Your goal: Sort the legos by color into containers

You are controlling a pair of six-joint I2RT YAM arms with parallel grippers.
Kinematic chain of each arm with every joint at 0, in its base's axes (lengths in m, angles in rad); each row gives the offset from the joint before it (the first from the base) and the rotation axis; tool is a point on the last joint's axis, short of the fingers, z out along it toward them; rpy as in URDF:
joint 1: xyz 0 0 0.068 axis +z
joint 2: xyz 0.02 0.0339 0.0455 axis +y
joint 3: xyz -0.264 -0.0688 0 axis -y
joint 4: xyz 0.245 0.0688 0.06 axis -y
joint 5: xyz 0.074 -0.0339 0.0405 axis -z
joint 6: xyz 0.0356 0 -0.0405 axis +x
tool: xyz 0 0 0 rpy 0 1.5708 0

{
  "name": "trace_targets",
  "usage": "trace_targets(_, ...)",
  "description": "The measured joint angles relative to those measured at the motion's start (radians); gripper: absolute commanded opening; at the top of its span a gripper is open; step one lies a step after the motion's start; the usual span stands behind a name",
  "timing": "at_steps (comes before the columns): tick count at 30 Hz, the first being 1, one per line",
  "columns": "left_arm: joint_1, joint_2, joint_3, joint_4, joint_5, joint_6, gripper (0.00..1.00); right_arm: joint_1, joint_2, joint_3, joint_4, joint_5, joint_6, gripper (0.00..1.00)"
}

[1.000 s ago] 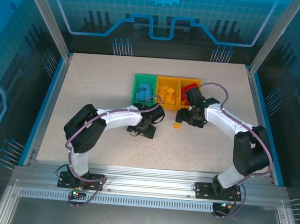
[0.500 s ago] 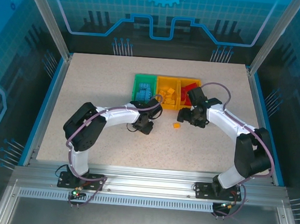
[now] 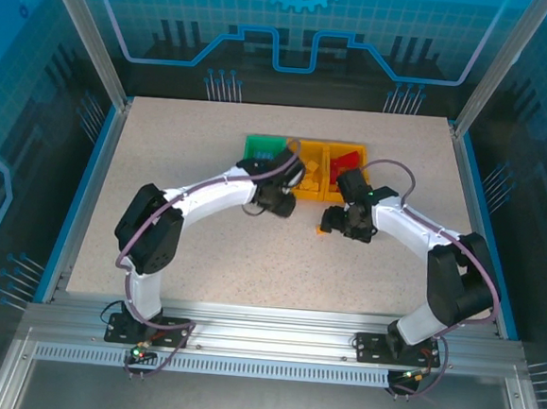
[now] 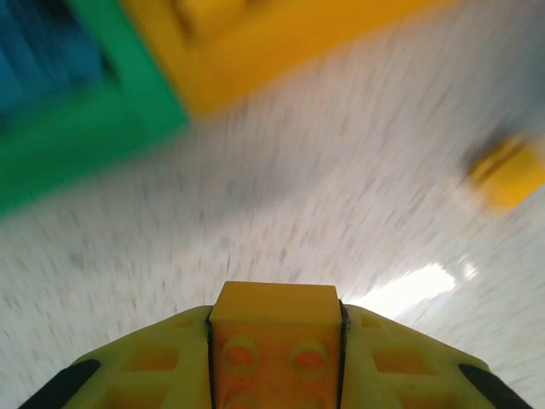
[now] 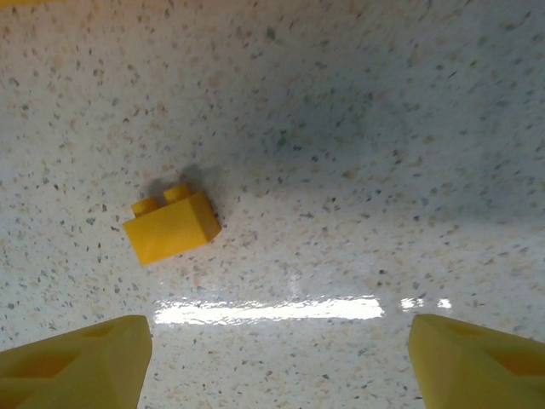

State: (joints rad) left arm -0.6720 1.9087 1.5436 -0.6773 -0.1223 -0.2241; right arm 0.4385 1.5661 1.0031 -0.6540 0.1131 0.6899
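Three small open plastic trays joined in a row (image 3: pixel 326 157) are my landmark here. There's a green tray (image 3: pixel 259 145) at the left end, an orange-yellow middle tray (image 3: pixel 308 147), and another orange-yellow end tray (image 3: pixel 357 150) with red bricks (image 3: pixel 345 163) in it. The left wrist view is pretty smeared, but you can make out blue bricks (image 4: pixel 38 51) inside the green one.

The left gripper (image 4: pixel 274 341) sits right at the near edge of the row, about where the green and middle trays meet. It's pinching a small yellow-orange studded brick (image 4: pixel 274 328) tight between its two yellow fingers (image 4: pixel 145 371), studs facing the camera.

The right gripper (image 5: pixel 277 362) is on the near side of the row too, a bit out from the end tray. Its jaws are spread wide with nothing between them. One loose yellow two-stud brick (image 5: pixel 170 228) lies flat on the speckled tabletop (image 5: pixel 366 128) under it, clear of both fingertips (image 5: pixel 77 366) and closer to the one on the left of the wrist view. From the top camera that brick peeks out just beside the gripper, near the row but not touching it.
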Motion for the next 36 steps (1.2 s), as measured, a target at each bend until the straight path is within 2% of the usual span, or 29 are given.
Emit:
trace_targets(4,0.041,0.082,0.239,-0.004,0.016,0.018,0.29,0.05,0.009,-0.006,0.027,0.0,0.006,0.8)
trace_targets(8,0.078,0.195,0.404,-0.034,0.035,0.021,0.31,0.079,0.059,-0.002,0.051,-0.001,0.002,0.8)
trace_targets(16,0.151,0.362,0.55,-0.058,0.129,-0.027,0.34,0.079,0.171,0.051,0.054,-0.012,0.02,0.78)
trace_targets(21,0.175,0.378,0.567,-0.046,0.169,-0.076,0.48,0.079,0.2,0.072,0.073,-0.029,0.059,0.77)
trace_targets(22,0.175,0.378,0.569,-0.039,0.179,-0.088,0.53,0.079,0.204,0.076,0.074,-0.034,0.065,0.76)
trace_targets(24,0.174,0.378,0.571,-0.029,0.196,-0.106,0.73,0.079,0.215,0.088,0.072,-0.037,0.071,0.74)
trace_targets(27,0.172,0.378,0.572,-0.021,0.216,-0.131,0.98,0.079,0.24,0.114,0.071,-0.037,0.071,0.68)
trace_targets(31,0.172,0.354,0.514,0.02,0.238,-0.156,0.99,0.079,0.267,0.142,0.045,-0.023,0.051,0.64)
trace_targets(36,0.172,0.25,0.365,0.07,0.253,-0.193,0.99,0.079,0.275,0.149,0.026,-0.012,0.026,0.54)
